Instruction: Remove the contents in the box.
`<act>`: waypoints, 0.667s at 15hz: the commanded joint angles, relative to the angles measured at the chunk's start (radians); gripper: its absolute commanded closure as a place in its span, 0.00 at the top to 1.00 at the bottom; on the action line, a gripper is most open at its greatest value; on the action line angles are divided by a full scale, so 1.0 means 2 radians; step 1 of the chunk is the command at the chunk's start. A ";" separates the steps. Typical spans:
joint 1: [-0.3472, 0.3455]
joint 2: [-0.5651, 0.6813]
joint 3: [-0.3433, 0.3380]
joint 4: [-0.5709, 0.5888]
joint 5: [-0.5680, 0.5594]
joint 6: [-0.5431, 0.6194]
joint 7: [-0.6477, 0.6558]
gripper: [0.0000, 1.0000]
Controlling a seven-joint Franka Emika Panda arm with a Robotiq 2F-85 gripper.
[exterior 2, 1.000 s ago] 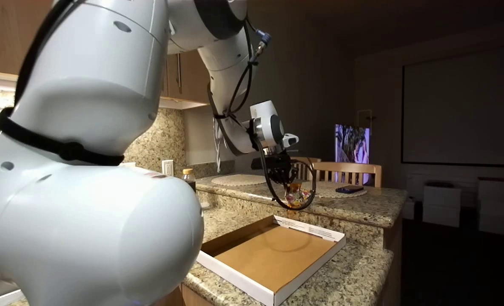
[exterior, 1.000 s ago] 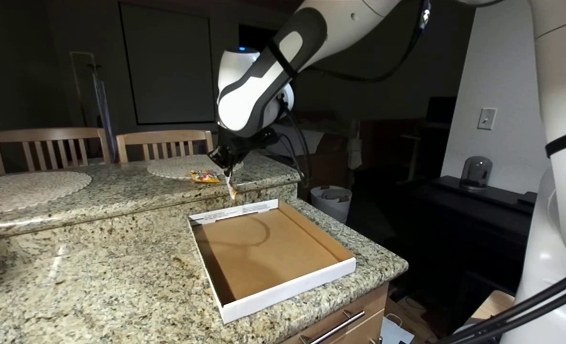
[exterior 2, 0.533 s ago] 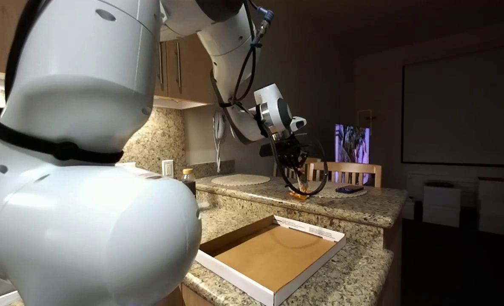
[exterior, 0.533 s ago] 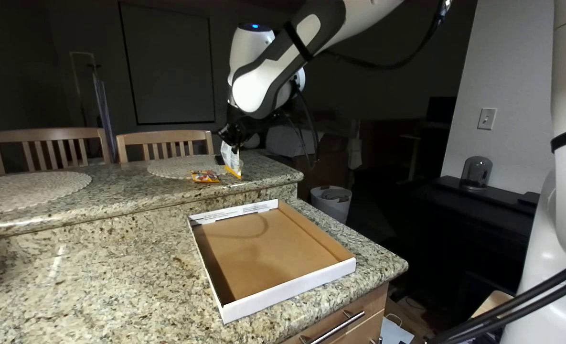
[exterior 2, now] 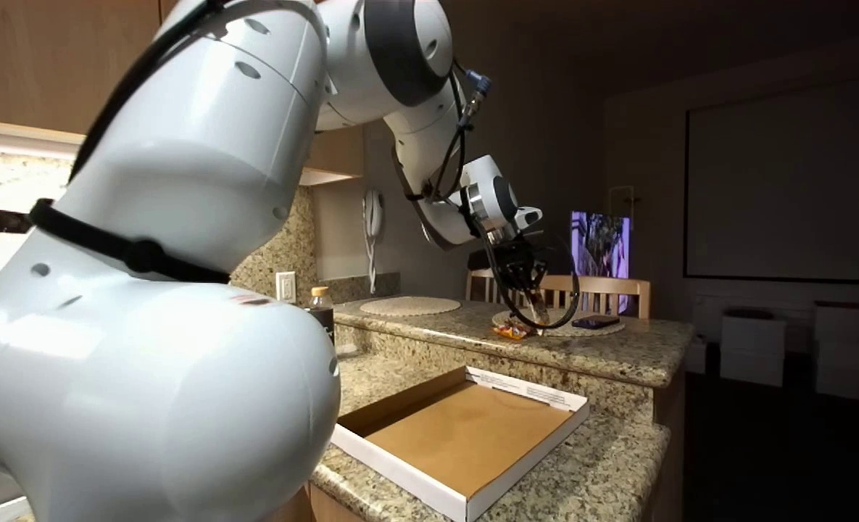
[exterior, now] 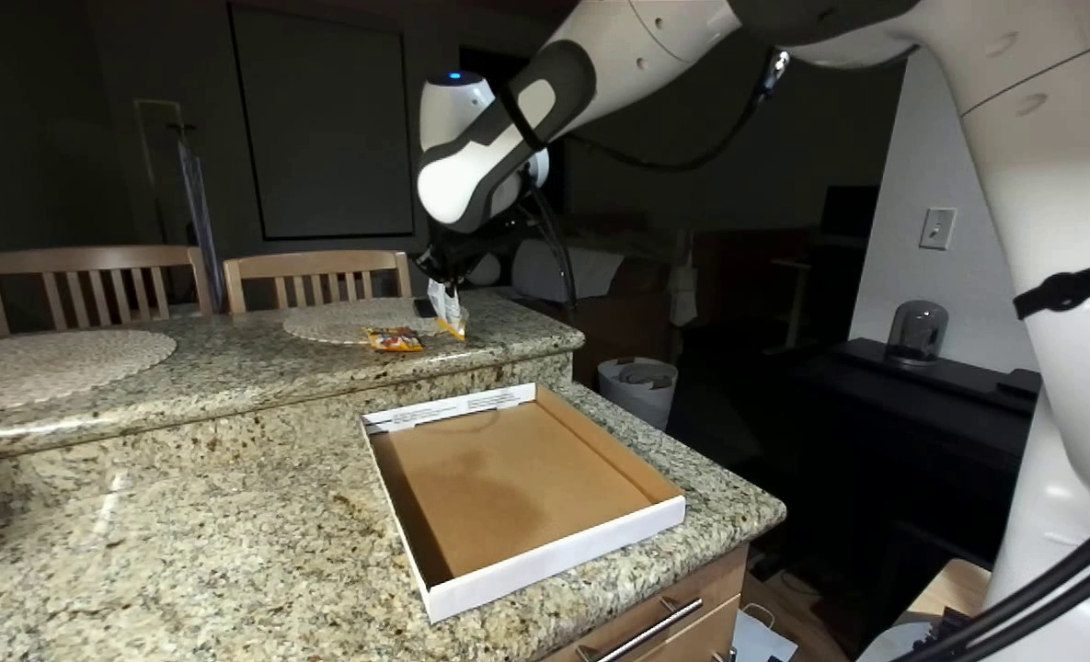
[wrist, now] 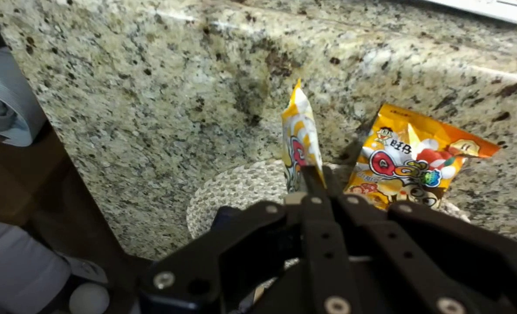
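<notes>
In the wrist view, the claw (wrist: 323,175) stands at the bottom of the frame, fingertips close together, pinching one packet (wrist: 299,135) near the centre, a little tilted. Whether this packet also touches the raised surface (wrist: 162,117) cannot be told. A second packet (wrist: 400,161) lies face up to its right, over the edge of a woven mat (wrist: 236,187). In both exterior views the box (exterior: 517,487) sits on the lower surface (exterior: 232,552), at the lower middle of the frame.
</notes>
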 commanded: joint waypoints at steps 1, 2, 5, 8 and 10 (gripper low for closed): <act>-0.003 0.044 0.020 0.061 0.016 -0.028 -0.037 0.27; -0.001 0.041 0.024 0.054 0.015 -0.022 -0.043 0.33; -0.009 0.018 0.047 0.021 0.037 -0.004 -0.065 0.51; -0.018 -0.014 0.064 -0.027 0.066 0.034 -0.088 0.72; -0.020 -0.042 0.069 -0.074 0.076 0.066 -0.097 0.84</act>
